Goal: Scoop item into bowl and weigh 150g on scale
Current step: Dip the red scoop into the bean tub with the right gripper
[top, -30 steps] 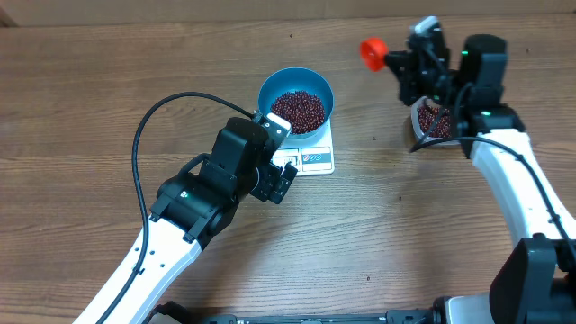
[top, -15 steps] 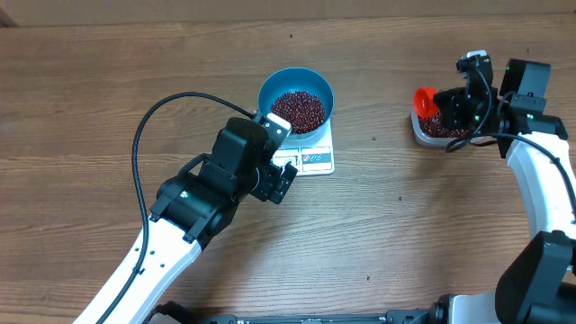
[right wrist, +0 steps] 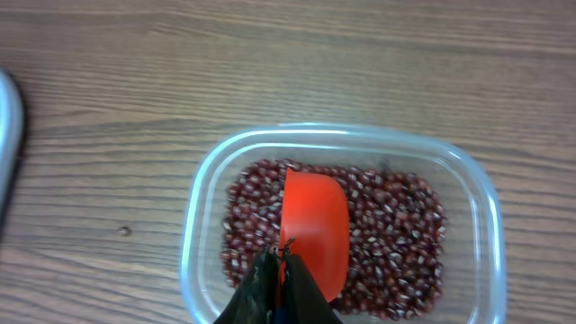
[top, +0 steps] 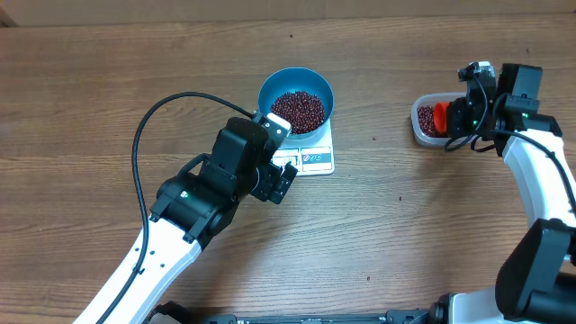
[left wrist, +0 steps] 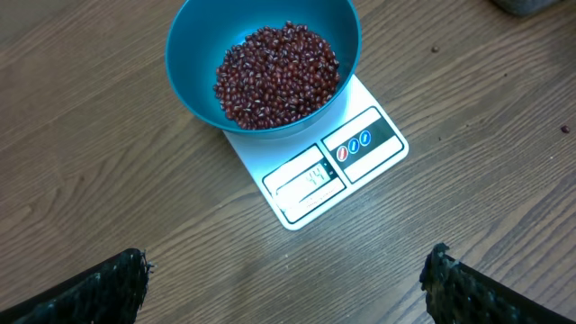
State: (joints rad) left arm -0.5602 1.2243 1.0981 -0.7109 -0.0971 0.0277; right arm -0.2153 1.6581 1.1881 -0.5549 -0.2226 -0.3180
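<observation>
Red scoop, gripped in the closed right hand, is brought back down into the tub of beans, so another load is judged due.

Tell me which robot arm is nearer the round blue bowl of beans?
Left. The left tool hovers close beside the blue bowl; the right tool is far off over the clear plastic tub.

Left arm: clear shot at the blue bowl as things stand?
Probably yes. The left pincer is open and facing the bowl on the scale, only tabletop between them; the right pincer holds the scoop at the tub.
</observation>
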